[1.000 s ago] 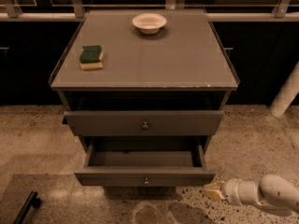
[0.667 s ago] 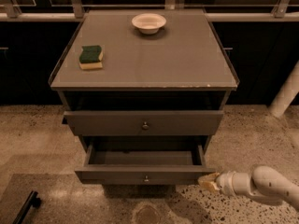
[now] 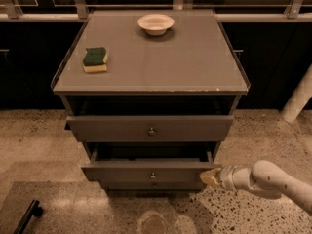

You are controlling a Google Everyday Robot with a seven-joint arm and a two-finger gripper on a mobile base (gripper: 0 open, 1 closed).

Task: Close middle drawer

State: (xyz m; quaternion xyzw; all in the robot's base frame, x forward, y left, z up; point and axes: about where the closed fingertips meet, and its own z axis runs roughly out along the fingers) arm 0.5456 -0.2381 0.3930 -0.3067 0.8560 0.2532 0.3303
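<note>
Camera view shows the wide, shallow grey middle drawer (image 3: 122, 171) of the grey cabinet (image 3: 161, 67) standing well out, its dark inside open to view below the taller-fronted grey top drawer (image 3: 190, 128), which also juts slightly. The white arm's tan-tipped gripper (image 3: 209, 177) sits low at the right end of the middle drawer's flat front, touching or just beside it; it is pressed together. The closing looks partly done: the rest of the push inward remains.
</note>
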